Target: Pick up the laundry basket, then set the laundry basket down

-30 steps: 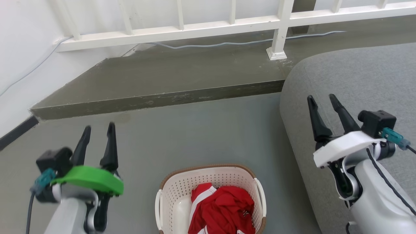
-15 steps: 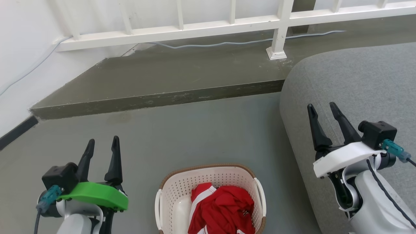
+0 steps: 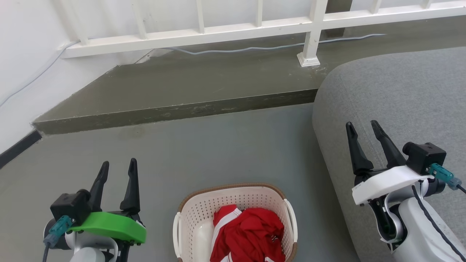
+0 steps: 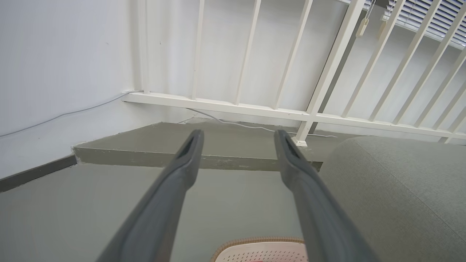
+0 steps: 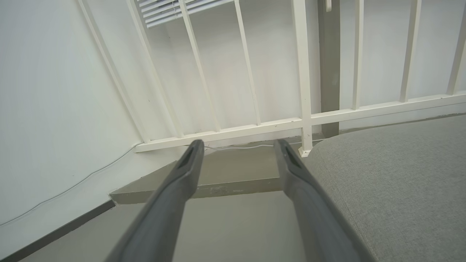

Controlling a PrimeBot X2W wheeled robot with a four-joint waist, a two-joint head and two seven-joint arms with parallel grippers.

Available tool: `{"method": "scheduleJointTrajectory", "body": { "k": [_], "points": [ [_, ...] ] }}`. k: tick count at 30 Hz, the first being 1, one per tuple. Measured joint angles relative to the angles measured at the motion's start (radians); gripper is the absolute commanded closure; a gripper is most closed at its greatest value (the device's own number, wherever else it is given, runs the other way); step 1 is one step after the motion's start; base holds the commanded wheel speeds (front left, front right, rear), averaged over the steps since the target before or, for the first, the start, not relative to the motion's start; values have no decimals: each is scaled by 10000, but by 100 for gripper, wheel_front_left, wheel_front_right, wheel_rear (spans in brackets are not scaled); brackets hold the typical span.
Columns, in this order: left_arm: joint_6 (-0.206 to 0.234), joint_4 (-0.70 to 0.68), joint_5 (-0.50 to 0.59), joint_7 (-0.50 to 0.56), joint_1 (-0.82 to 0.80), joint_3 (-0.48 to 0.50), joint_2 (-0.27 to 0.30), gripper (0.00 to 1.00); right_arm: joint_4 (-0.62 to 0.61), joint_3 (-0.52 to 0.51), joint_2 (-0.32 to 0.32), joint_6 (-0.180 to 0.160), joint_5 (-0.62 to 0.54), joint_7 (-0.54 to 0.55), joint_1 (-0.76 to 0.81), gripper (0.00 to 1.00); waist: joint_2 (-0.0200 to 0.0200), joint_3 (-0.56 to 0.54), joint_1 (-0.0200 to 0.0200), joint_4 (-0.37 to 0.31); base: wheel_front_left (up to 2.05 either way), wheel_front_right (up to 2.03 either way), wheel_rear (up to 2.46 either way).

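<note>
The laundry basket (image 3: 233, 202) stands on the grey floor (image 3: 218, 145) at the bottom middle of the head view, a red garment (image 3: 251, 233) inside; well to its left, the left gripper (image 3: 119, 162) hangs with fingers parted, empty; to its right, the right gripper (image 3: 362, 123), likewise parted and empty, is above the grey sofa (image 3: 400, 91).

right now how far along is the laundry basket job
Done: the basket has been picked up and set back down. The laundry basket sits on the grey floor with a red and white garment inside. In hand: the left gripper and right gripper hang open and empty on either side of it, neither touching its white handles. Left: nothing more with the basket.
</note>
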Motion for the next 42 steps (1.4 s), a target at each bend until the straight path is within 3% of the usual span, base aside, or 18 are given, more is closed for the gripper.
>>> {"method": "scheduleJointTrajectory", "body": {
  "k": [9,10,20,42],
  "points": [
    [-29,-88,205,0,58,96,-48,0,-111,-117,82,96,-88,0,79,0,0,24,0,-4,0,0,0],
    [-44,-84,203,0,84,88,-54,100,-117,-128,92,102,-90,0,118,100,0,26,0,-2,0,0,0],
    [-82,541,-21,151,457,6,-268,100,433,-142,380,102,148,79,798,100,0,32,0,16,0,0,0],
    [-224,663,-2617,997,449,658,-339,100,445,-1032,612,313,2842,955,792,100,0,66,0,167,0,0,0]
  ]
}}
